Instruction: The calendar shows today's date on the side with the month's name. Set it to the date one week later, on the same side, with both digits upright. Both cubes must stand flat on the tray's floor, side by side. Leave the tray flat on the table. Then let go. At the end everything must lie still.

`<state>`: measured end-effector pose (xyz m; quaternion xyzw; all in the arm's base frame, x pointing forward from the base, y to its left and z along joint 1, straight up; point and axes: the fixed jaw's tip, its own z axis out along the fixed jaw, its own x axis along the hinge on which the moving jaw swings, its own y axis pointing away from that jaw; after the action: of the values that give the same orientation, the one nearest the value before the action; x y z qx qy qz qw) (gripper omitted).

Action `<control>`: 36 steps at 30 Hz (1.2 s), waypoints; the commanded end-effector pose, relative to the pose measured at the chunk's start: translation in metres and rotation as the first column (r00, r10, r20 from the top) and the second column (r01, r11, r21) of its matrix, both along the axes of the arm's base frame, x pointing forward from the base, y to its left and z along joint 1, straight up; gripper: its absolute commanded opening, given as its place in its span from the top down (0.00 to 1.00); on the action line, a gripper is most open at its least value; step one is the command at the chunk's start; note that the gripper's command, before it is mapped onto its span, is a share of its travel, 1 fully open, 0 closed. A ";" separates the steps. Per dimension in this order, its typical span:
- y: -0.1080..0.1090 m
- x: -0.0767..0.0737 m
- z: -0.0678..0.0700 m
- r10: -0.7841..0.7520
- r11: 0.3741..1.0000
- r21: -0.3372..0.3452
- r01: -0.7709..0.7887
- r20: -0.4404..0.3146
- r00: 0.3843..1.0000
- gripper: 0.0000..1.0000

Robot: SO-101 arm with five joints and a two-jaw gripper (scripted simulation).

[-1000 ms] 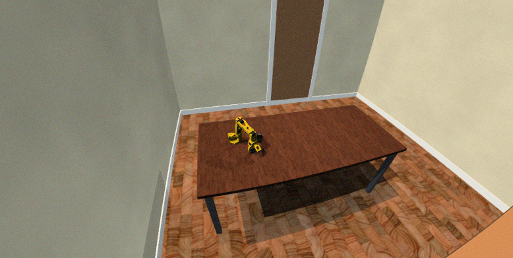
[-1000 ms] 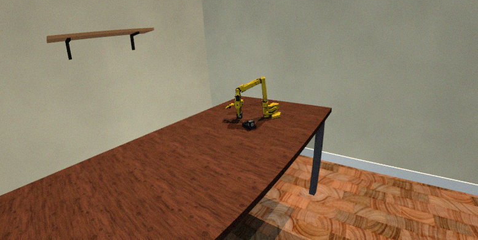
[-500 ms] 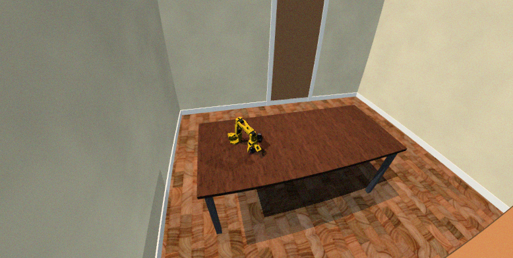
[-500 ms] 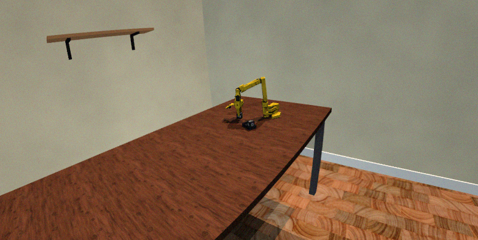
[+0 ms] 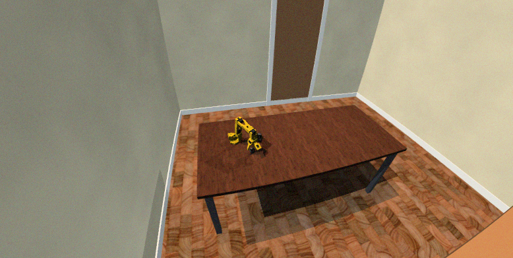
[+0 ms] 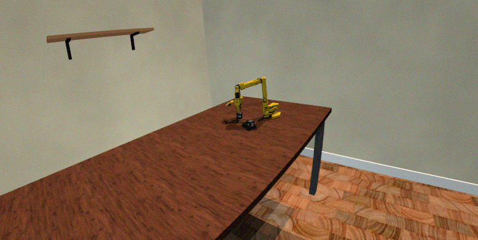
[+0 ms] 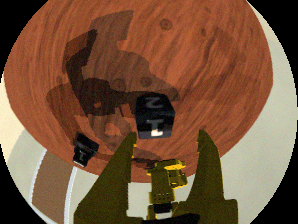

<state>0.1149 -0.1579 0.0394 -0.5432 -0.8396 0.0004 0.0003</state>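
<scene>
My gripper (image 5: pixel 251 147) (image 6: pixel 238 112) (image 7: pixel 167 134) points down and is open. One black cube (image 5: pixel 252 150) (image 6: pixel 239 116) (image 7: pixel 154 116) sits just past its fingertips, with a gap showing at the right finger in the wrist view. Two of its faces there show a 2 and a 1-like digit. The exterior view shows it low, at or near the table top. The dark tray (image 6: pixel 245 124) lies beside it, nearer that camera. The other black cube (image 6: pixel 251 124) (image 7: pixel 82 153) is at the tray; how it sits is too small to tell. The date cannot be read.
The brown table (image 5: pixel 304 137) (image 6: pixel 150 171) (image 7: pixel 225 65) carries the arm, whose yellow base (image 5: pixel 233 138) (image 6: pixel 272 111) stands close by. The table's edge lies beyond the base. A wall shelf (image 6: pixel 100 34) hangs far off.
</scene>
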 end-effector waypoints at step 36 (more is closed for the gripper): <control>-0.004 0.000 0.045 -0.018 0.999 -0.047 0.020 0.034 0.999 0.64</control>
<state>0.1138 -0.1563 0.0731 -0.5433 -0.8395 -0.0003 0.0020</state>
